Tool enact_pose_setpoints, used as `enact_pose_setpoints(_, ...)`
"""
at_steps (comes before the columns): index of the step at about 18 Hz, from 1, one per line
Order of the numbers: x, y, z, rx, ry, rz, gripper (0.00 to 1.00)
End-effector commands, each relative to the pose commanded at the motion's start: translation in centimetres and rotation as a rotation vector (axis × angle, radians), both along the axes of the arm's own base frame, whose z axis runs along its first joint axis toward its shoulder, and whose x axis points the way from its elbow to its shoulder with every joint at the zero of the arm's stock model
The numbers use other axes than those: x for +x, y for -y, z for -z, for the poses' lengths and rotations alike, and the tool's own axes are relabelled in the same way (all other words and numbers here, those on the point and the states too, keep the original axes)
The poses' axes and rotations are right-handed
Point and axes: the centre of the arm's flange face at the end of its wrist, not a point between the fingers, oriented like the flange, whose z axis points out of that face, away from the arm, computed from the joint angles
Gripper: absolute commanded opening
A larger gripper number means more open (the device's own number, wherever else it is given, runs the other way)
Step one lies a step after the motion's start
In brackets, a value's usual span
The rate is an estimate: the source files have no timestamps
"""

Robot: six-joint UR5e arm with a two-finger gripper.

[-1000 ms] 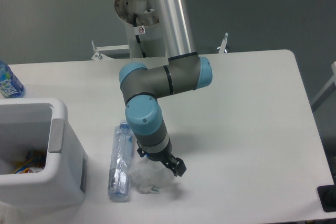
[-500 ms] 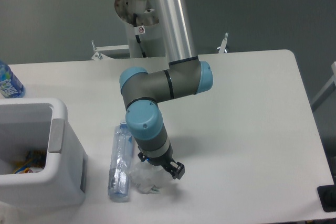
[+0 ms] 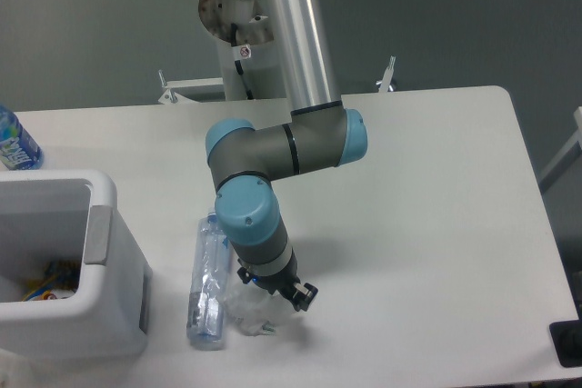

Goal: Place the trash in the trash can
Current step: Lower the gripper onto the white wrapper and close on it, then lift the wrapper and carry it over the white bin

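Since a second ago I have lowered my wrist and drifted slightly left, so my gripper (image 3: 265, 299) now sits right down on the crumpled wad (image 3: 255, 312), my own wrist hiding whether the fingers are apart or closed. I judge the wad light, soft and springy, best pinched across its middle bulk. It lies at the near edge of the table (image 3: 427, 224), touching the slim clear bottle (image 3: 209, 281) on its left, with the trash can (image 3: 100, 252) farther left.

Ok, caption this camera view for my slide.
End effector down on the wad beside the lying bottle, bin at left.
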Motion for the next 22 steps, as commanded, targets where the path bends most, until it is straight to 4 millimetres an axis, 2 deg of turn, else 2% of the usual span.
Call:
enact_pose_setpoints(3,0.1,-0.1,-0.6,0.008,-0.005,0.000,0.00)
enact_pose_setpoints(7,0.1,-0.1,-1.7,0.028,-0.010,-0.001,0.00)
enact_pose_setpoints(10,-0.3,-0.2,-4.4,0.070,-0.034,-0.029,0.00)
enact_pose_setpoints(11,-0.7,-0.1,-6.1,0.098,-0.050,-0.055,0.00)
enact_pose_setpoints(14,-1.5,-1.0,-9.1,0.183,-0.050,-0.112,0.00)
enact_pose_setpoints(16,-2.8,-0.8,-13.5,0.285,-0.055,-0.189,0.00)
enact_pose_setpoints(17,-3.0,-0.8,-14.9,0.323,-0.050,-0.211,0.00)
enact_pose_setpoints(19,-3.1,-0.5,-17.7,0.393,-0.037,-0.269,0.00)
enact_pose_setpoints(20,-2.9,-0.5,-19.6,0.436,-0.039,-0.320,0.00)
enact_pose_setpoints(22,-2.3,-0.4,-22.0,0.493,-0.033,-0.387,0.00)
